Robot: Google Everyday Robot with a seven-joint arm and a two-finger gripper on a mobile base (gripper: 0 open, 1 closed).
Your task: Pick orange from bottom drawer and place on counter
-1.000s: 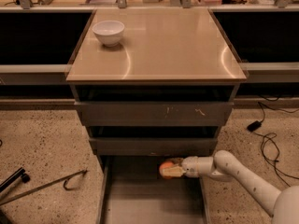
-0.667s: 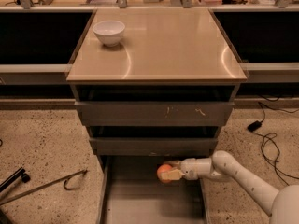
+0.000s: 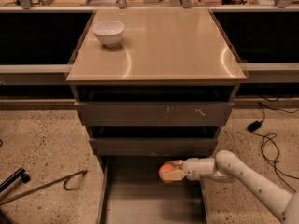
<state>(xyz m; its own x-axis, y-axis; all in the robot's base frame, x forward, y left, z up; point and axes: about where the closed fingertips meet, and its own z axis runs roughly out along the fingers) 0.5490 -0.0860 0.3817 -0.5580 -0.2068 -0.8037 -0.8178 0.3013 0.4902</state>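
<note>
Camera view: gripper (image 3: 170,173) clamps the orange (image 3: 164,171) above the bottom drawer (image 3: 140,200). Orange sits at the 9 o'clock end of the arm (image 3: 243,175).

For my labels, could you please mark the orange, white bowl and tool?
orange (image 3: 163,171), camera view, bare left side.
white bowl (image 3: 109,33), camera view, outer wall.
tool (image 3: 170,173), camera view, between fingertips, above bottom drawer (image 3: 140,204).

Counter (image 3: 173,45) carries white bowl (image 3: 109,32) (tool (image 3: 170,173) grips orange (image 3: 162,171) above bottom drawer (image 3: 140,204)).
</note>
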